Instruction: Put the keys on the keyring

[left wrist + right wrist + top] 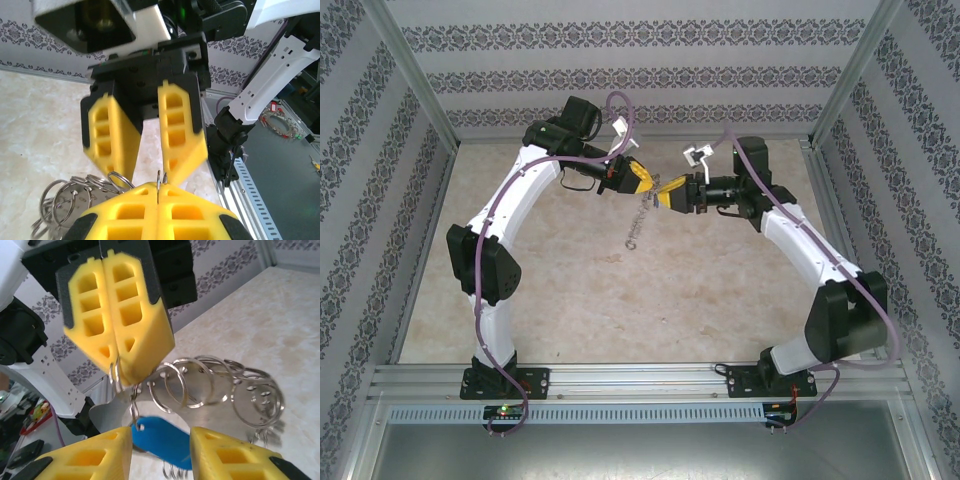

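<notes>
My left gripper (159,187) is shut on a thin wire ring of the keyring (210,382), a silvery loop fringed with several split rings. The loop hangs below both grippers above the table (633,228). The blue key head (162,437) dangles from a small ring just under the left fingertips (120,365). It sits between the spread fingers of my right gripper (160,442), which is open and touches nothing. The key's blade is hidden. From above, the left gripper (642,183) and right gripper (666,196) meet tip to tip over mid-table.
The beige marble-patterned table (570,290) lies below, walled by patterned panels. An aluminium rail (640,380) runs along the near edge by the arm bases. More rings of the loop trail to the left (62,202) in the left wrist view.
</notes>
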Available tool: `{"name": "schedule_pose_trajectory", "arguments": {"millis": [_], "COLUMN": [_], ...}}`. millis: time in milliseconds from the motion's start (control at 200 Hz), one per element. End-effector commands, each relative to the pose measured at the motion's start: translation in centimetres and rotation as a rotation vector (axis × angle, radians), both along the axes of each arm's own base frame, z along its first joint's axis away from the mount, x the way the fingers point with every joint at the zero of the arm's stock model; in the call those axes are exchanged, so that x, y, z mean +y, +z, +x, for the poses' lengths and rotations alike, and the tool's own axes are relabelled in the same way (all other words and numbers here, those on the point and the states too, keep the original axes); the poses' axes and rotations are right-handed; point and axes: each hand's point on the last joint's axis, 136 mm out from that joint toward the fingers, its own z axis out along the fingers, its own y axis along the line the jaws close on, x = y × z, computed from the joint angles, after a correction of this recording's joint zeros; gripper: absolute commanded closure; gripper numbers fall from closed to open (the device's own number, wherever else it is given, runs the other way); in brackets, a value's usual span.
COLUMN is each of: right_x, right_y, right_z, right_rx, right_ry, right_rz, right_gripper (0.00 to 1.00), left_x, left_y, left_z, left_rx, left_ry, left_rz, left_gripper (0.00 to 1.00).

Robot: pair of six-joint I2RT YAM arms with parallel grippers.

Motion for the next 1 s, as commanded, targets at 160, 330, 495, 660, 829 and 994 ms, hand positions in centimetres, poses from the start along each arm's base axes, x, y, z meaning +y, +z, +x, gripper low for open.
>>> {"name": "schedule_pose_trajectory", "arguments": {"millis": [160, 330, 495, 660, 829, 994], "right_x": [-1.1, 0.1, 1.4, 1.9, 2.1, 2.2], "right_y": [3.8, 4.7, 4.7, 4.3, 3.9, 3.7], "right_z": [-1.3, -0.9, -0.4, 0.1, 0.4, 0.8], "right_rx": [-0.134, -0.166, -0.161, -0.155, -0.144, -0.141], "right_ry": [-0.054, -0.045, -0.020, -0.016, -0.018, -0.024], "right_rz": [0.016, 0.013, 0.013, 0.008, 0.004, 0.002], "right_gripper": [0.64, 0.64, 0.64, 0.64, 0.67, 0.79], "left_x": [0.0, 0.0, 0.0, 0.1, 0.0, 0.0], "left_y": [2.9, 2.9, 2.8, 2.8, 2.8, 2.8], "left_z": [-1.3, -1.5, -1.4, -1.4, -1.4, -1.3], "left_rx": [-0.052, -0.049, -0.047, -0.047, -0.046, -0.044], "left_ry": [-0.037, -0.038, -0.037, -0.036, -0.038, -0.038], "left_rz": [-0.074, -0.074, -0.074, -0.075, -0.077, -0.078], "left_gripper": [1.00, 1.00, 1.00, 1.00, 1.00, 1.00]}}
